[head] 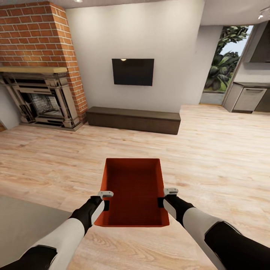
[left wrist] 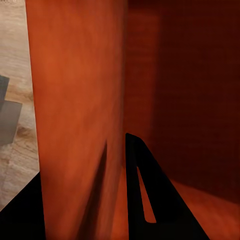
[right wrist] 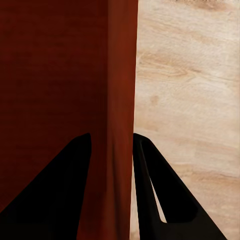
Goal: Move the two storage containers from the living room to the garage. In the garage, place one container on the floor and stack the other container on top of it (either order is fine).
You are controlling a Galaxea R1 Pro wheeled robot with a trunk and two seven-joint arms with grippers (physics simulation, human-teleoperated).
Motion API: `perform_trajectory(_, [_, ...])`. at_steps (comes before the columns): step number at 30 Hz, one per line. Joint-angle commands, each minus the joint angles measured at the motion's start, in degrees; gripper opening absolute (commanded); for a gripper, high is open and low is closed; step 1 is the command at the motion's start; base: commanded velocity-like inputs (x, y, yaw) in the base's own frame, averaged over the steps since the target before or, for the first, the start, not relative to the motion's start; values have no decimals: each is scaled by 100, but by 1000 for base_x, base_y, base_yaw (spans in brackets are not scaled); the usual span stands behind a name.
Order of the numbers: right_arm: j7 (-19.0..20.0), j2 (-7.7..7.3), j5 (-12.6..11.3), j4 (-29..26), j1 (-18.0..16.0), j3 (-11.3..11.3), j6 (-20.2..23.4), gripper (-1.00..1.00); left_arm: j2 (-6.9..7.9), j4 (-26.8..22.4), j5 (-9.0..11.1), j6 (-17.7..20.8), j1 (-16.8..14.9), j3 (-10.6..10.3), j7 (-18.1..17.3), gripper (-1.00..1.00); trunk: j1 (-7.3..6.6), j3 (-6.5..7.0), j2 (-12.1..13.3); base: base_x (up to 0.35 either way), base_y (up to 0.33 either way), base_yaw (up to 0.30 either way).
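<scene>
Left pincer [head: 105, 199] pinches one long wall of the storage container [head: 133, 191], right pincer [head: 167, 197] nips the opposite wall, box slung between them above the wood-plank floor [head: 210, 150]. Thin walls, small bites: if the arms drift apart or the base jolts, a wall could slip free and the box tip. Fireplace [head: 41, 101] and dark cabinet [head: 133, 119] lie well ahead.

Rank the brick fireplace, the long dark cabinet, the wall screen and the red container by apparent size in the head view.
1. Brick fireplace
2. Red container, though nearness to the camera inflates it
3. Long dark cabinet, close to the container, so that order is unsure
4. Wall screen
</scene>
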Motion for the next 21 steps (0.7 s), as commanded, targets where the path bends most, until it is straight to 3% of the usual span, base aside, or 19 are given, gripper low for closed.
perform_trajectory(1, [-4, -1, -86, -179, -3, 90, 22, -100, 6, 4, -92, 69, -3, 26, 71, -100, 3, -3, -12, 0, 0, 0])
perform_trajectory(21, [-4, -6, -86, -179, -3, 90, 22, -100, 5, 4, -94, 69, -3, 26, 72, -100, 3, 180, -12, 0, 0, 0])
